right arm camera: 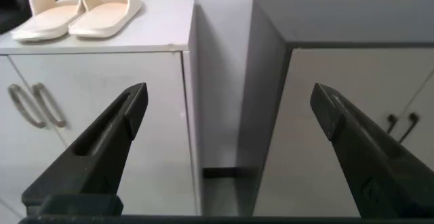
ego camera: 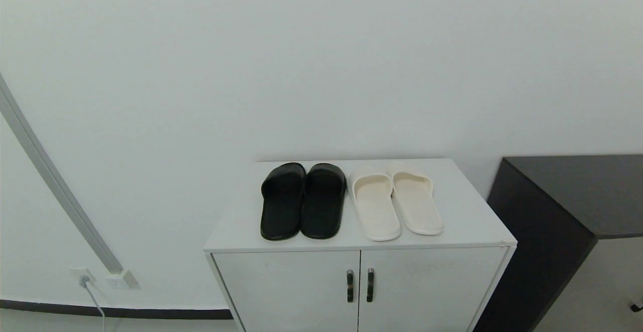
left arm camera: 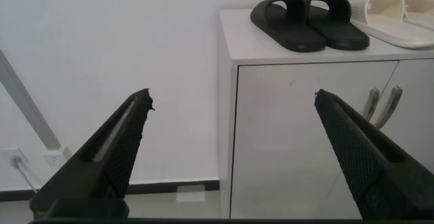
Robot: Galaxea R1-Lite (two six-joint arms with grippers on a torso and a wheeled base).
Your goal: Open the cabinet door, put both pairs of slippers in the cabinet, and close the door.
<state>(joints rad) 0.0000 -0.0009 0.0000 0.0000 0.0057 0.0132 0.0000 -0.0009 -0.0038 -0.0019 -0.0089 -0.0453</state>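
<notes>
A white cabinet (ego camera: 467, 221) stands against the wall with both doors shut and two dark handles (ego camera: 359, 285) at the middle seam. On its top lie a pair of black slippers (ego camera: 303, 200) on the left and a pair of cream slippers (ego camera: 397, 200) on the right, toes toward the wall. My left gripper (left arm camera: 234, 98) is open, low, off the cabinet's left front corner (left arm camera: 234, 61), level with the left door; black slippers (left arm camera: 310, 22) lie above it. My right gripper (right arm camera: 230, 95) is open before the cabinet's right edge (right arm camera: 190, 81), cream slippers (right arm camera: 74, 8) above.
A dark grey cabinet (ego camera: 552, 221) stands close on the right of the white one, with a narrow gap (right arm camera: 220, 115) between them. On the left wall run a slanted cable duct (ego camera: 50, 171) and sockets (ego camera: 100, 277) with a plugged cord. Open floor lies left of the white cabinet.
</notes>
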